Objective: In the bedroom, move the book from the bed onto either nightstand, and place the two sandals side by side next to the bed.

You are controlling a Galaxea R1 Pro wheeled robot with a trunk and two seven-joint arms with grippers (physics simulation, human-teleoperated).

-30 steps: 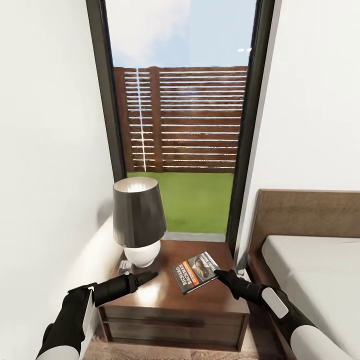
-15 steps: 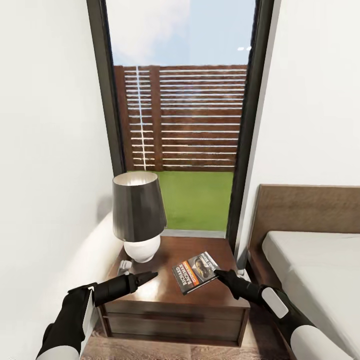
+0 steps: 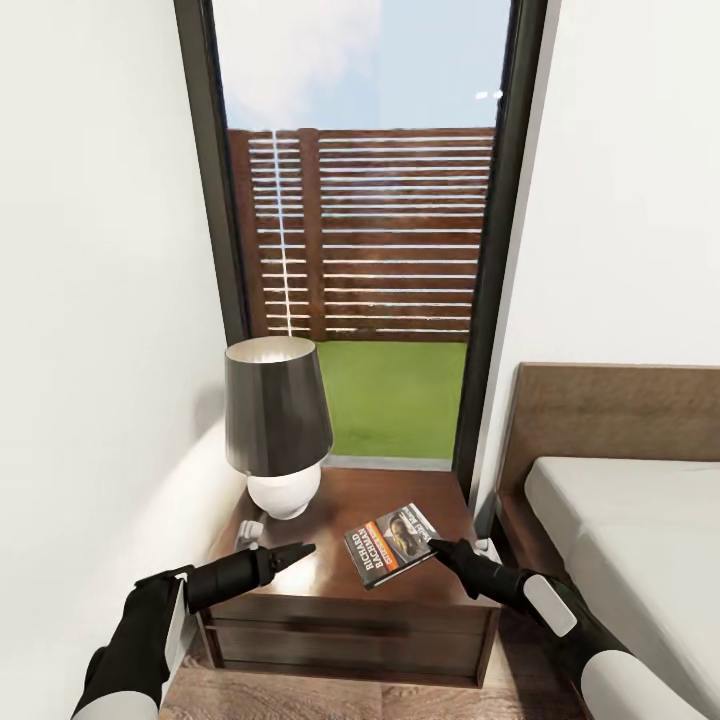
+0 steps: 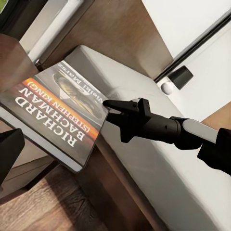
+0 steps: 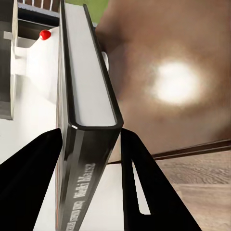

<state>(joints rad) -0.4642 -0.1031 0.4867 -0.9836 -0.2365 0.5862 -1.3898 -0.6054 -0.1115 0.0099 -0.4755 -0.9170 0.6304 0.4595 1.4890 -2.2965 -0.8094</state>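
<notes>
I see the book (image 3: 391, 543), dark cover with an orange strip, tilted above the glossy brown nightstand (image 3: 330, 585). The grey-mattress bed (image 3: 640, 540) stands just beside.

Lamp (image 3: 277, 425) on nightstand (image 3: 340, 600), left of bed (image 3: 620, 530)

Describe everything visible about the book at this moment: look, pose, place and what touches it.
The book is a thick hardcover with a dark cover, white "RICHARD BACHMAN" lettering, an orange strip reading "(STEPHEN KING)" and a picture. It is closed and tilted, held above the nightstand top near its right side. The right gripper pinches one edge, one of its fingers on each face. Whether it touches the wood is unclear.
</notes>
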